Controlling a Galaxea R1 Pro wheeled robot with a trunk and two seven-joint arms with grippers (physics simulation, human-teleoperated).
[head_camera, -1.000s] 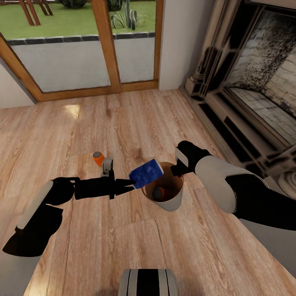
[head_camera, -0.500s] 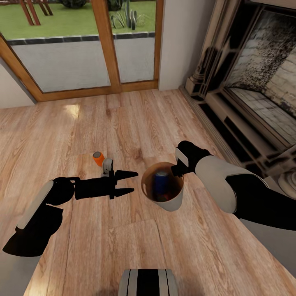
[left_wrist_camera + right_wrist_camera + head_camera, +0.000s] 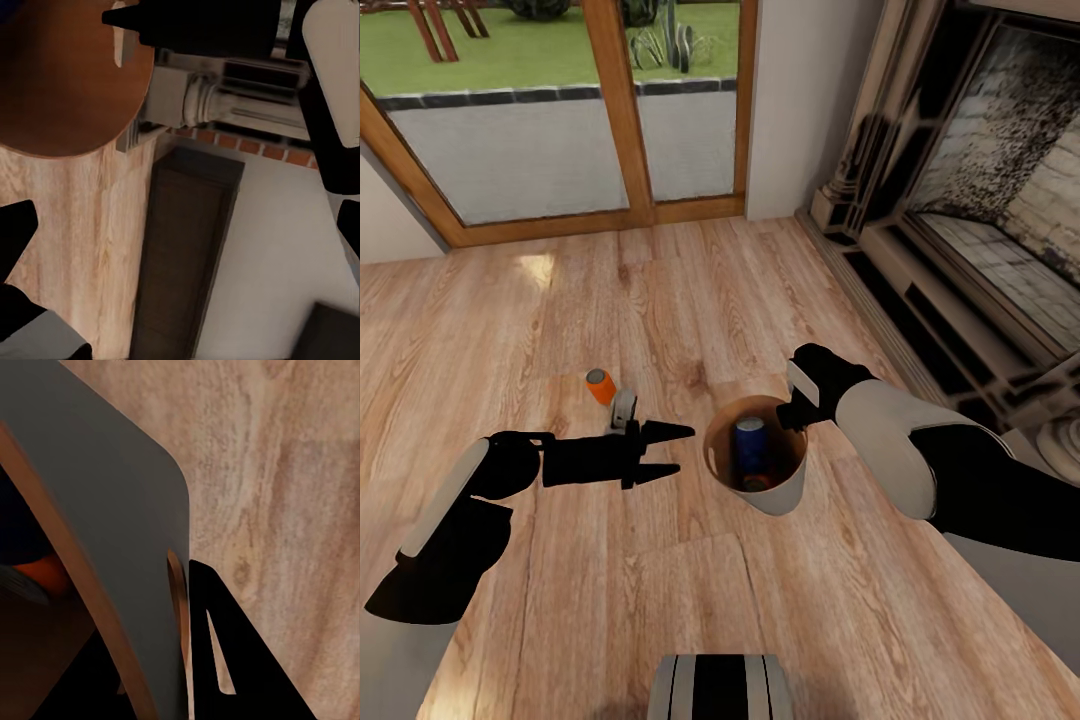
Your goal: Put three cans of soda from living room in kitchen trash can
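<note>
A second ago the dark blue soda can (image 3: 751, 446) sat in the left gripper (image 3: 668, 450); it now stands inside the trash can (image 3: 785, 492) atop an orange can, and the jaws gape empty. One orange soda can (image 3: 599, 385) remains on the floor, far-left. The right gripper (image 3: 792, 412) pinches the bin's rim; keep it clamped, then bring the left arm back and down for that last can.

The left arm reaches in from the side, forearm level, and its left hand (image 3: 673, 450) has both black fingers spread apart with nothing between them. The right arm bends at the elbow and comes across from the other side, white forearm leading to a black wrist. Its right hand (image 3: 797, 412) is clamped on the trash can (image 3: 780, 497) rim.
</note>
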